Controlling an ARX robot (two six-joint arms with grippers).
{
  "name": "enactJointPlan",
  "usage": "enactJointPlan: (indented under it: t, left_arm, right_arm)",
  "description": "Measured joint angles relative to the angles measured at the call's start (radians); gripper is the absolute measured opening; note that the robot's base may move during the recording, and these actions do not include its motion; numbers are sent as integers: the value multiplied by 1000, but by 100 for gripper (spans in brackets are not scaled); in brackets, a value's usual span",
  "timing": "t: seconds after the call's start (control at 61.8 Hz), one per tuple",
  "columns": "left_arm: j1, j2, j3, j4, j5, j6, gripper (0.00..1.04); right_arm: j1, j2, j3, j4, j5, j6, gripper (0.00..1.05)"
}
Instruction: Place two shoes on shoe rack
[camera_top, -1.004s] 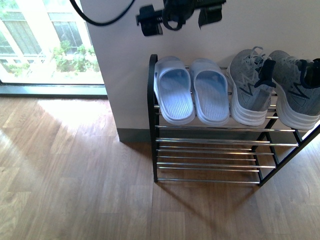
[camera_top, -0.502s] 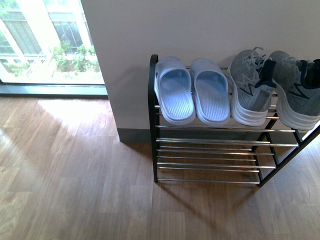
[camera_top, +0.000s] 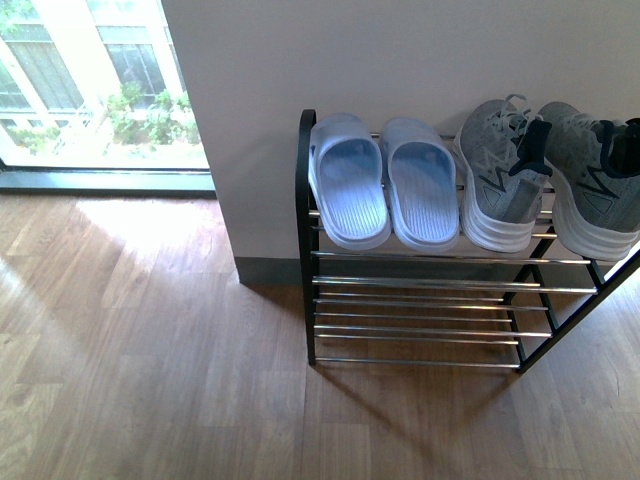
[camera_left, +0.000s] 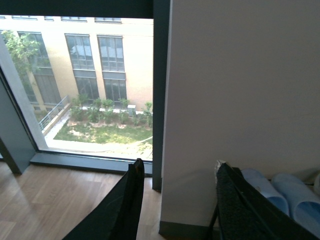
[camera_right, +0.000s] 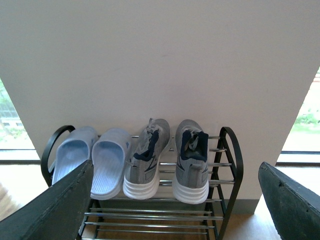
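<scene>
The shoe rack stands against the white wall, with black arched sides and silver rods. On its top tier lie two pale blue slippers at the left and two grey sneakers at the right. In the right wrist view the rack, slippers and sneakers show from the front. My right gripper is open and empty, well back from the rack. My left gripper is open and empty, near the wall corner; the slippers show beside one finger. Neither gripper shows in the front view.
Wooden floor spreads left of and in front of the rack. A floor-length window with a dark frame is at the far left, next to the wall corner. The rack's lower tiers hold nothing.
Earlier a dark gripper and cable showed at the top of the front view; they have moved up out of sight. The shoes and rack have not moved.
</scene>
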Motion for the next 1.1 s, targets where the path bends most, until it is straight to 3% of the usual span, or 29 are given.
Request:
enactJointPlan:
  t: [0.227,0.664,0.729,0.793,1.101]
  left_arm:
    - [95,-136,-180,24,93,25,1]
    - [207,-382,-360,-33,200,31,1]
    - [264,-423,-377,-57,280,32,1]
    - [293,-455,-390,-76,283,32,1]
    - [301,-601,-432,-177,294,32,1]
  right_arm:
    - [0,0,0,0,-1,0,96]
    - [0,0,0,0,0,0,96]
    - [0,0,0,0,0,0,96]
    - [0,0,0,0,-1,0,96]
    - [0,0,0,0,-2,0,96]
